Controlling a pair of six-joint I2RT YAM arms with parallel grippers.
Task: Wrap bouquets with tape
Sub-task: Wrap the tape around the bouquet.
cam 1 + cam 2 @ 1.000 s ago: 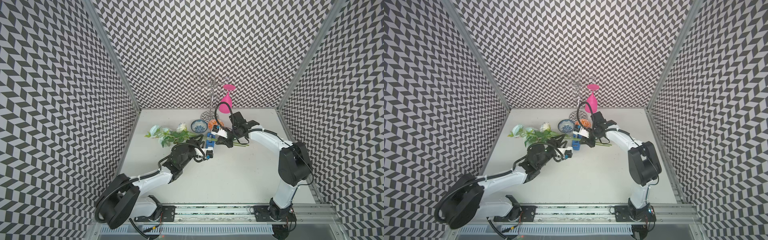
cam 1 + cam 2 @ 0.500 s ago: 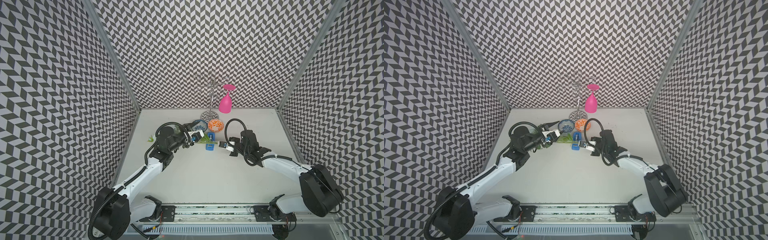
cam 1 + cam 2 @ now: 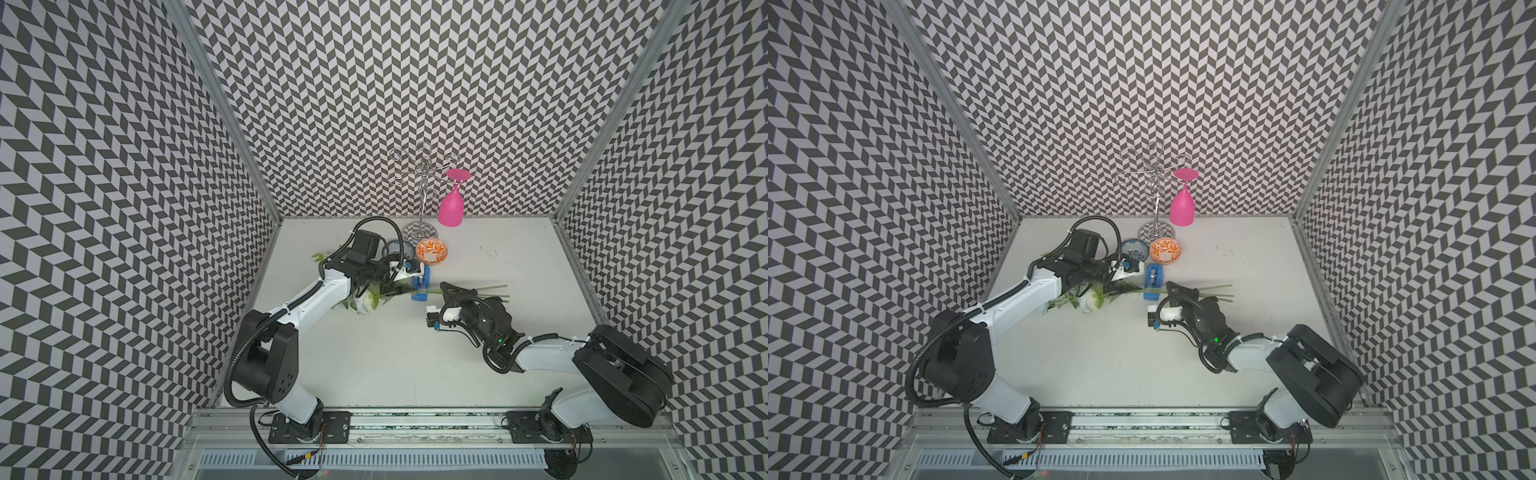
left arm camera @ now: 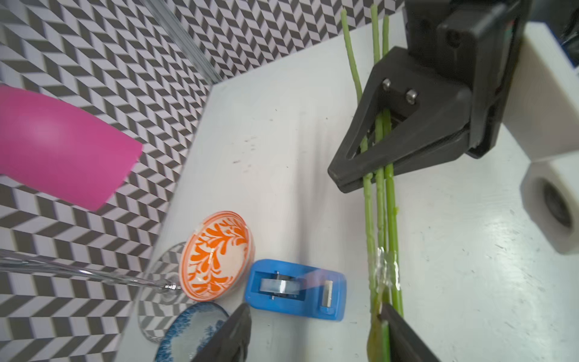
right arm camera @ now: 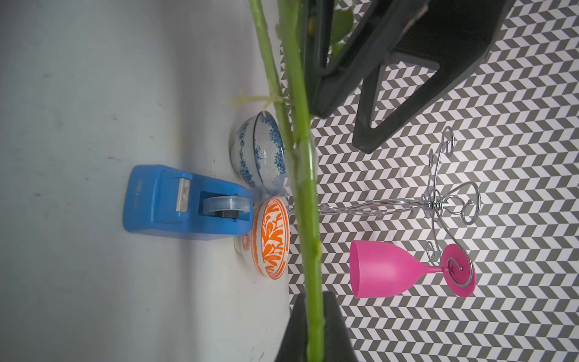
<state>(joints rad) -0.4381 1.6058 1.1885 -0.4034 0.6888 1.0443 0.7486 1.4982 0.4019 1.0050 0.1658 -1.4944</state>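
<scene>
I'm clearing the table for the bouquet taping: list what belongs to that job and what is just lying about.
Job: bouquet of artificial flowers, stems clamped in the right gripper; blue tape dispenser; clear tape already on the stems.
Lying about: orange-patterned bowl; blue-patterned bowl; pink wine glass hanging upside down on the wire glass rack.

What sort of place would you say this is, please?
Probably a robotics test cell: black-and-white chevron-patterned wall panels enclose a white tabletop, two white-and-black robot arms are bolted to a silver aluminium rail, and a pink plastic goblet hangs on a wire rack.
</scene>
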